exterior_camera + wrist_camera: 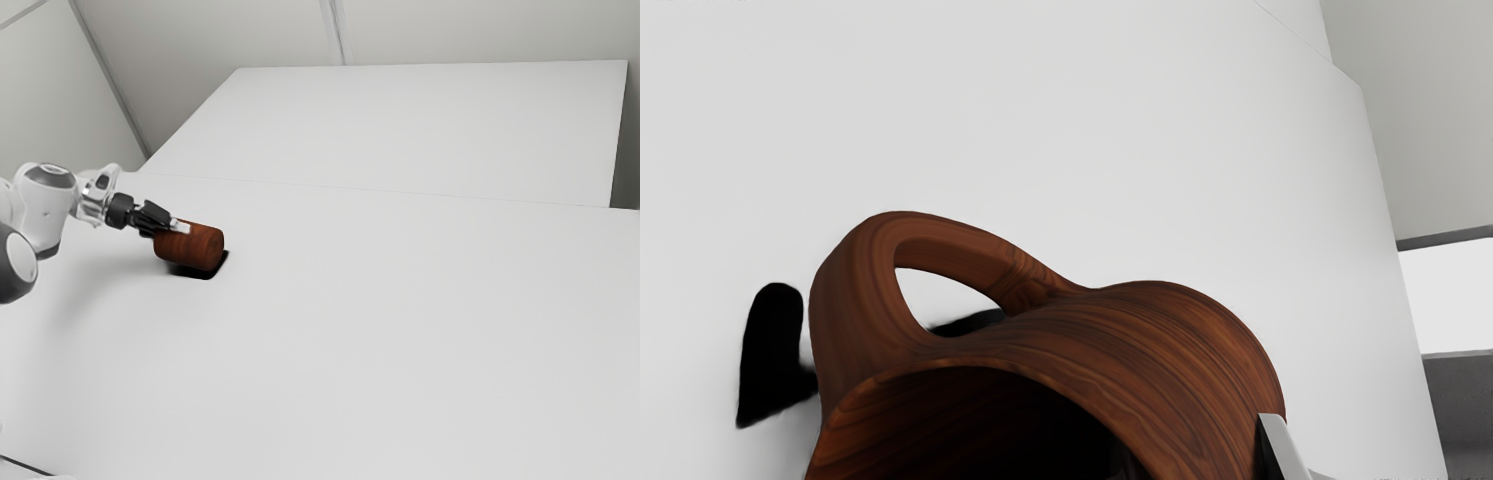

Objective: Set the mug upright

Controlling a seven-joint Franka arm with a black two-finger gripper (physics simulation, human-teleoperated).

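- See the brown wood-grain mug at nine o'clock from the middle of the exterior view, tipped over on its side, not upright.
- Can make out its base pointing to between three and four o'clock there, its open end to between nine and ten, facing the arm.
- Find the black gripper against the mug, at about ten o'clock from its middle. Cannot tell from these pictures whether released, clenched or grasping the mug.
- Can look into the dark hollow of the mug in the wrist view, with the handle standing out from its side. Taking that handle as twelve on the dial of the mouth, would put the gripper at around four.
- Notice a black shadow beside the handle, at roughly eleven on the same dial, and another dark patch through the handle's loop.
- Can see black shadow under the mug in the exterior view too, toward five o'clock. Cannot tell whether touching the tabletop or slightly raised.
- Note a pale flat surface beyond the tabletop, toward one o'clock, with light grey walls behind, from ten around to twelve.
- Can follow the arm in from nine to ten o'clock at the exterior view's left.
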